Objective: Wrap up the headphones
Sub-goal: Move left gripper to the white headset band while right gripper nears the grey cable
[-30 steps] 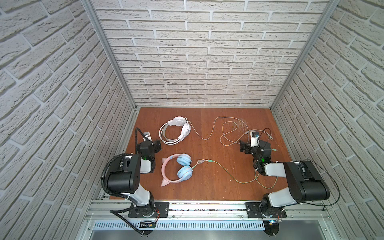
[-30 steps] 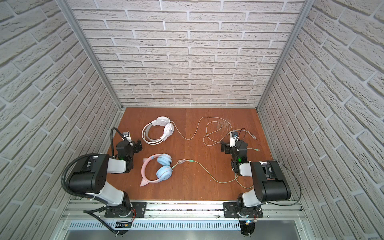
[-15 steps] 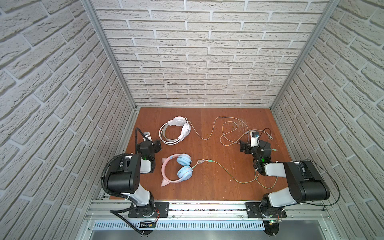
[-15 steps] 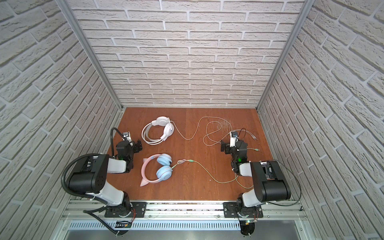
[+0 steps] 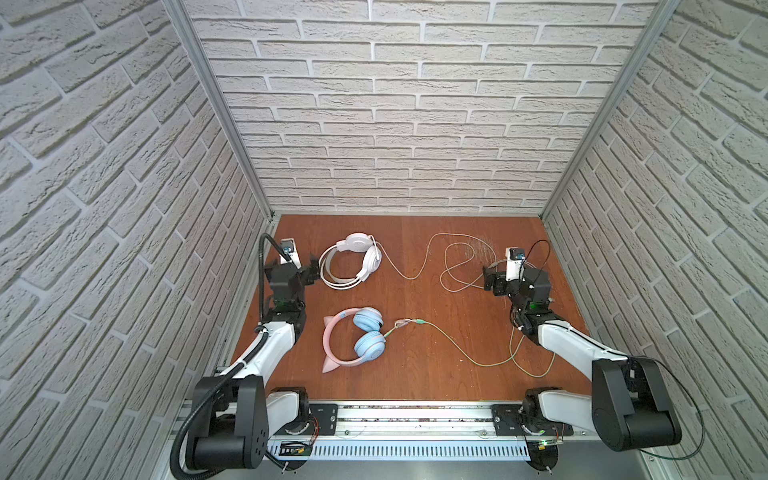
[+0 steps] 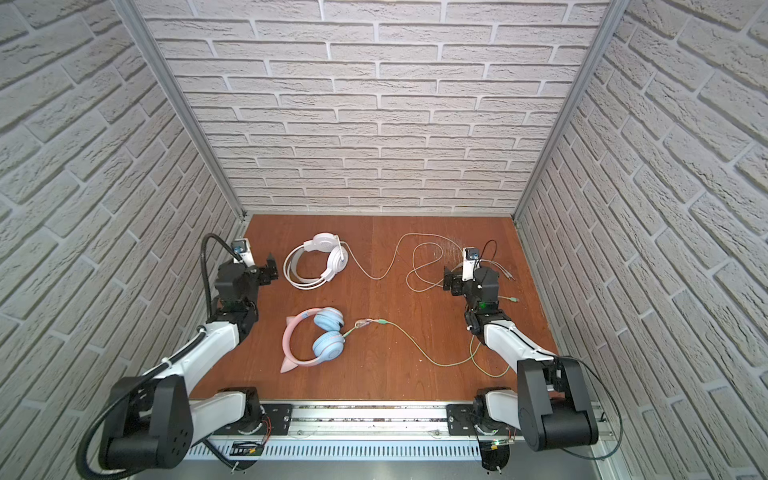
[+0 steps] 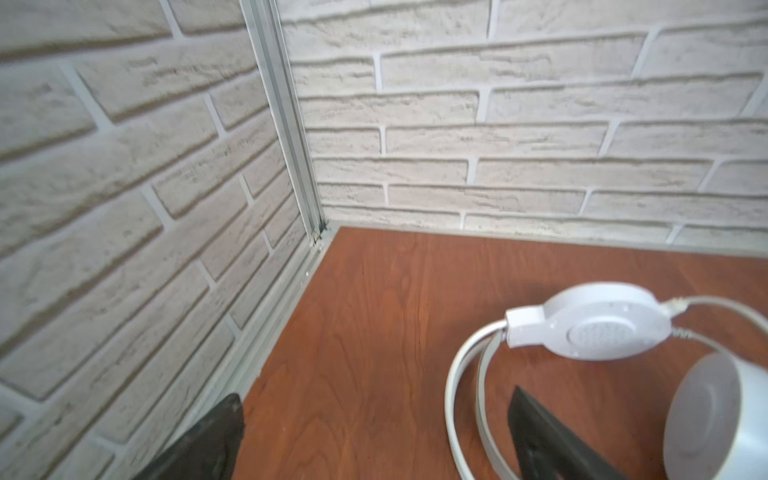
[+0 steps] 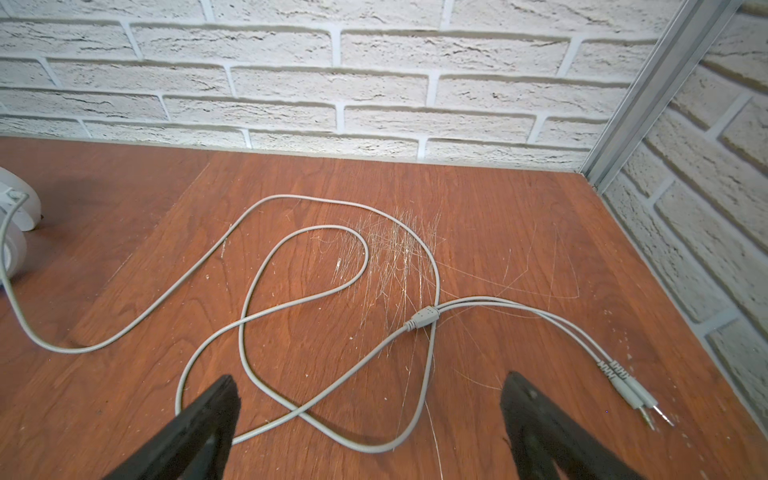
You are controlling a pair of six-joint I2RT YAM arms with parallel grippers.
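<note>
Only our arms had moved since a second before: we held the left gripper (image 7: 376, 399) wide open and empty just at 9 o'clock of the white headphones (image 5: 371, 266), the right gripper (image 8: 372, 380) likewise open over their looped cable (image 8: 423, 316). The pink headphones (image 5: 368, 345) lay at 7 o'clock on the table (image 5: 415, 365).

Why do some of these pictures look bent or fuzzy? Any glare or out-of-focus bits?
In both top views the wide lens splays the brick walls outward under even light; in the left wrist view the nearer earcup of the white headphones is blurred; in the right wrist view the pale cable is sharp and scratches on the table catch the light.
</note>
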